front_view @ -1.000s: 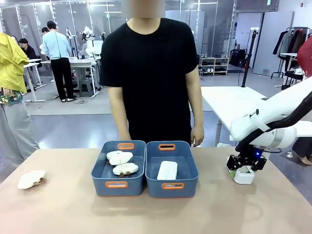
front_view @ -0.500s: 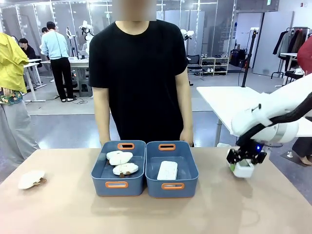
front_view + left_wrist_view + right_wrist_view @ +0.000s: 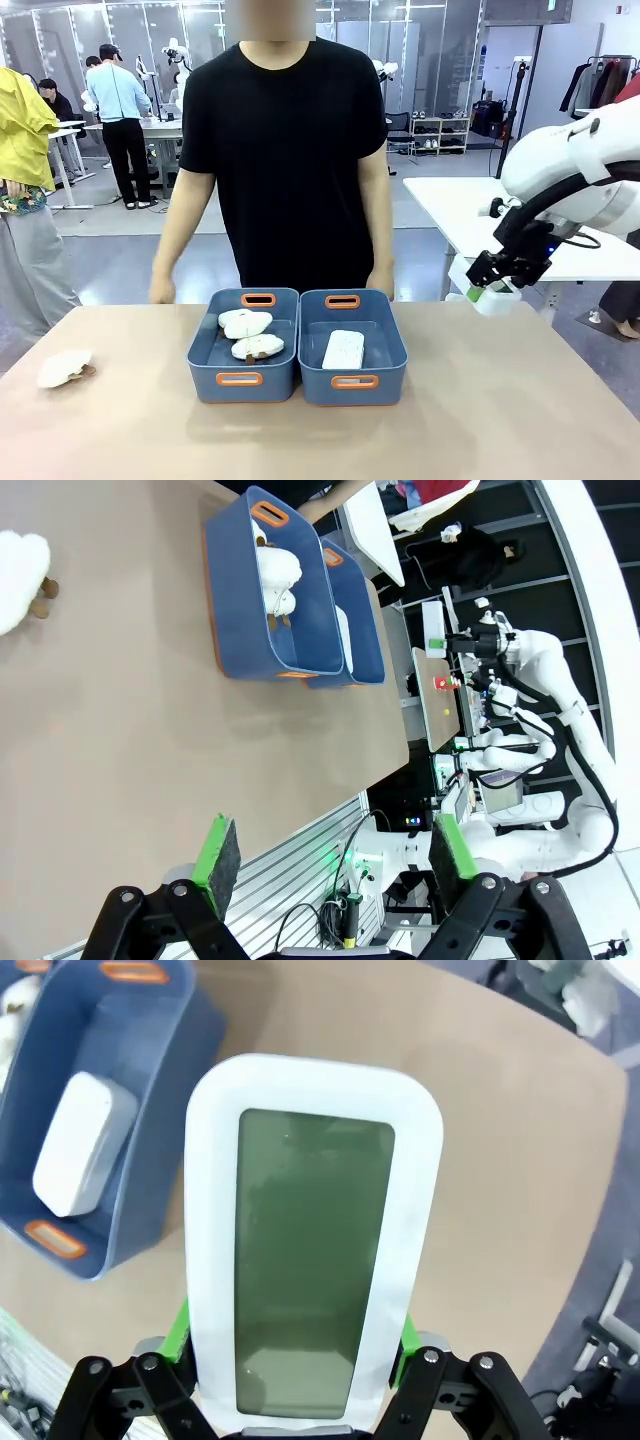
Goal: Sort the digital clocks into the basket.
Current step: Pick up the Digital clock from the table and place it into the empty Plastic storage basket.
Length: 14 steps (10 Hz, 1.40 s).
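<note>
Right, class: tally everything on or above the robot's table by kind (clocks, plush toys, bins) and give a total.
Digital clocks: 2 (one in the right-hand bin, one held by the right gripper)
Cloud plush toys: 4 (three in the left-hand bin, one on the table)
Blue bins: 2
Total: 8

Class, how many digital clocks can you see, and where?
2. One clock lies in the right-hand basket; the other clock is gripped aloft by the right end effector.

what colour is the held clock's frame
White; the clock shows best in the right wrist view.
</note>
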Tool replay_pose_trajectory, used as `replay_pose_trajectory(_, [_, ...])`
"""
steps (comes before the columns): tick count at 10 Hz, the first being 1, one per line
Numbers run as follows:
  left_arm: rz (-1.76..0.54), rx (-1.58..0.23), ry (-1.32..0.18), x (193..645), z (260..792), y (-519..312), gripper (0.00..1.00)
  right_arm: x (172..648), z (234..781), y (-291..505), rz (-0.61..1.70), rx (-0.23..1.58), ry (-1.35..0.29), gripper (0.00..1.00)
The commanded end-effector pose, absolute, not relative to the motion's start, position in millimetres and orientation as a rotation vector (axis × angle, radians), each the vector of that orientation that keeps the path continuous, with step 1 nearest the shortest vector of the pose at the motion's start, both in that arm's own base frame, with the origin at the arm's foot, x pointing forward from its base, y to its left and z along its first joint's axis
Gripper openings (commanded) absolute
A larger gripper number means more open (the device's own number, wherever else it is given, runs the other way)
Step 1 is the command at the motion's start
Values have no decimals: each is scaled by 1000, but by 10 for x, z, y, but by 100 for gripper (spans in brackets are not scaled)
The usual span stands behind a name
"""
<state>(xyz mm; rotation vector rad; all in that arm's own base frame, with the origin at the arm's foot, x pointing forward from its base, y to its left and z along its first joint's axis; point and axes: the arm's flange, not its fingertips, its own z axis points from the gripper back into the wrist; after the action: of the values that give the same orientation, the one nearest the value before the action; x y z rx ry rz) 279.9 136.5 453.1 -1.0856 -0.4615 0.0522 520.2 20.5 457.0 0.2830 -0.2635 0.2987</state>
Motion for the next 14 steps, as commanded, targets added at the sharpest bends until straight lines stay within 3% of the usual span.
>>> replay_pose_trajectory(1, [47,-1088,-464,2808,4547,1351,97,5188,4671,690,272,318,-273,0])
replay_pose_trajectory(5, [47,-1088,-464,2808,4547,1351,97,4989,4779,1984,293,158,-273,0])
replay_pose_trajectory(11, [47,-1088,-464,2808,4547,1351,97,4987,4168,2725,297,141,-198,0])
replay_pose_trajectory(12, [47,-1088,-464,2808,4547,1351,97,5026,4156,2720,292,142,-209,88])
replay_pose_trajectory(13, [47,-1088,-464,2808,4547,1351,97,5021,4167,2721,297,145,-202,100])
replay_pose_trajectory(14, [47,-1088,-464,2808,4547,1351,97,5002,4158,2728,306,136,-191,100])
